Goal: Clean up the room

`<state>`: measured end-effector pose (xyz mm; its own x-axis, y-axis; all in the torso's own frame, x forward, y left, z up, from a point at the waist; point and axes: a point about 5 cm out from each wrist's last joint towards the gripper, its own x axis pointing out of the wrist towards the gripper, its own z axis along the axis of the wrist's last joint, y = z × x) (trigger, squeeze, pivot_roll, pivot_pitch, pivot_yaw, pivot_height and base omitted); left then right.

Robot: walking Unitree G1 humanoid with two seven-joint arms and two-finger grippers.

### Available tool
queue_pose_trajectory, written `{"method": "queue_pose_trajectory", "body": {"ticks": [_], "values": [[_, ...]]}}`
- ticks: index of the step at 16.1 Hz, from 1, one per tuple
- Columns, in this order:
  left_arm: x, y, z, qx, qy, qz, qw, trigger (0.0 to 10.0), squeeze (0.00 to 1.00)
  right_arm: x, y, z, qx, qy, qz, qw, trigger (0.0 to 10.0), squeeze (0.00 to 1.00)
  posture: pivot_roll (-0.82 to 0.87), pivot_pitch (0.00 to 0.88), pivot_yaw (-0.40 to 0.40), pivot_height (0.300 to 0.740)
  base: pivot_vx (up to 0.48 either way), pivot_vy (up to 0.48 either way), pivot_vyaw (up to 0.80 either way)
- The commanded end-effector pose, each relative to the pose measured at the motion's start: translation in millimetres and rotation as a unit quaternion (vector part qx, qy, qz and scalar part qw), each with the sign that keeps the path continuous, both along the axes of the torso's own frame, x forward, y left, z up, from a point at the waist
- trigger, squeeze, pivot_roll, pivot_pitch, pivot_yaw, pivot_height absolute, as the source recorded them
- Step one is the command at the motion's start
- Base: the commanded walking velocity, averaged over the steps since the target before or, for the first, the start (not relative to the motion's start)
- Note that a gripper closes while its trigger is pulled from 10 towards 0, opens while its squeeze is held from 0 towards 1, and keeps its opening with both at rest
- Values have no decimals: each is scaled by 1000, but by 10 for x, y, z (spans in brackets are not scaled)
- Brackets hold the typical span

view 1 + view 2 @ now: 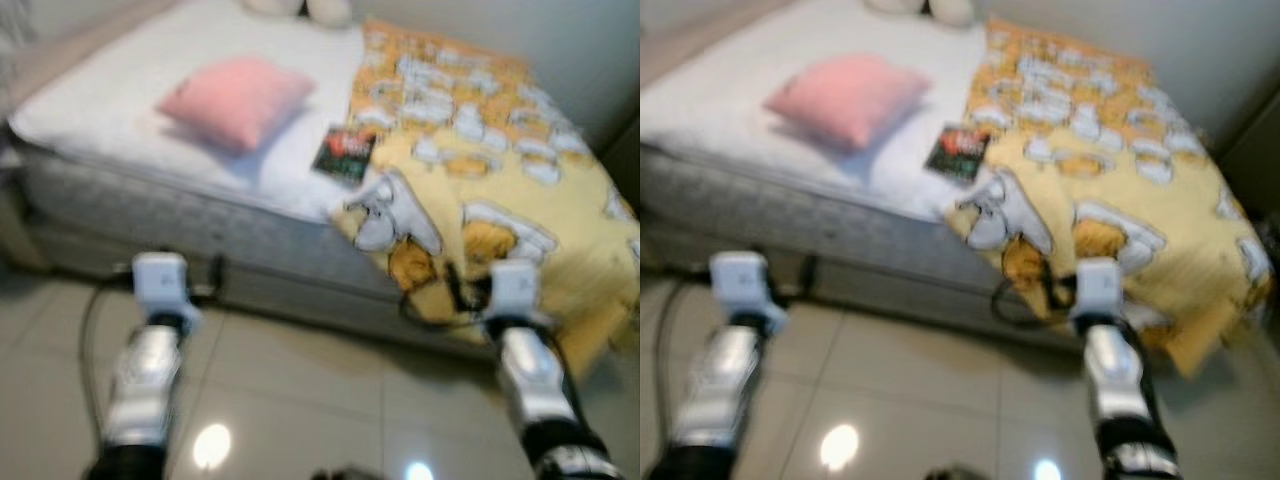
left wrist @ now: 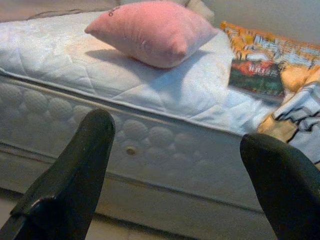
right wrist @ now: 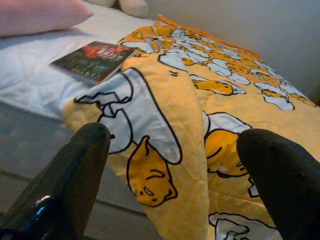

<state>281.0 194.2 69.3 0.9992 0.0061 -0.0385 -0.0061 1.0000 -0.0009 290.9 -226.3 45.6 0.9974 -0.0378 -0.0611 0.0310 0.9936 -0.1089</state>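
Both claws gape wide before the bed (image 1: 150, 190): left gripper (image 2: 175, 165) faces the pink pillow (image 1: 235, 98), right gripper (image 3: 175, 165) the yellow blanket (image 1: 480, 150). A book (image 1: 343, 153) lies between them.

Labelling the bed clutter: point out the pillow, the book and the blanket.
pillow (image 1: 240, 98), left eye view, middle of its pink face.
book (image 1: 345, 153), left eye view, middle of its dark cover.
blanket (image 3: 240, 107), right wrist view, yellow patterned top.

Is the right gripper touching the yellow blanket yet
Apart. In the right wrist view the open right gripper fingers frame the yellow blanket, which hangs off the bed beyond the fingertips, nothing between them.
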Motion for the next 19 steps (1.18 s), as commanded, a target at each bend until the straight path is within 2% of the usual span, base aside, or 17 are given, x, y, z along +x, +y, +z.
{"method": "queue_pose_trajectory", "body": {"ticks": [1, 3, 4, 5, 6, 7, 11, 16, 19], "values": [[62, -17, 131, 5, -27, 3, 1000, 10000, 0, 27, 44, 20, 17, -6, 1, 1000, 10000, 0, 153, 0, -163, 740, 0, 0, 0], [78, -81, 183, -1, -34, -2, 999, 10000, 0, 52, 107, 42, 52, -20, -10, 998, 10000, 0, 153, 0, -158, 740, 0, 0, 0], [85, -98, 244, 27, -43, -13, 999, 10000, 0, 62, 175, 52, 125, -35, -27, 991, 10000, 0, 152, 0, -151, 740, 0, 0, 0], [88, -100, 259, 38, -47, -16, 998, 10000, 0, 60, 187, 46, 136, -36, -29, 990, 10000, 0, 152, 0, -151, 740, 0, 0, 0], [109, -90, 312, 76, -52, -23, 995, 10000, 0, 38, 234, 14, 127, -31, -23, 991, 10000, 0, 155, 0, -138, 740, 0, 0, 0], [139, -78, 377, 94, -56, -30, 994, 10000, 0, 27, 269, -2, 116, -30, -19, 993, 10000, 0, 159, 0, -119, 740, 0, 0, 0], [232, -11, 520, 124, -57, -62, 989, 10000, 0, 74, 375, 27, 116, -41, -29, 992, 10000, 0, 162, 0, -34, 740, 0, 0, 0], [297, -72, 545, 136, -48, -95, 985, 10000, 0, 125, 442, 92, 109, -62, -38, 991, 10000, 0, 139, 0, 35, 740, 0, 0, 0], [312, -107, 484, 134, -39, -100, 985, 10000, 0, 114, 403, 95, 103, -66, -43, 992, 10000, 0, 122, 0, 36, 740, 0, 0, 0]]}}
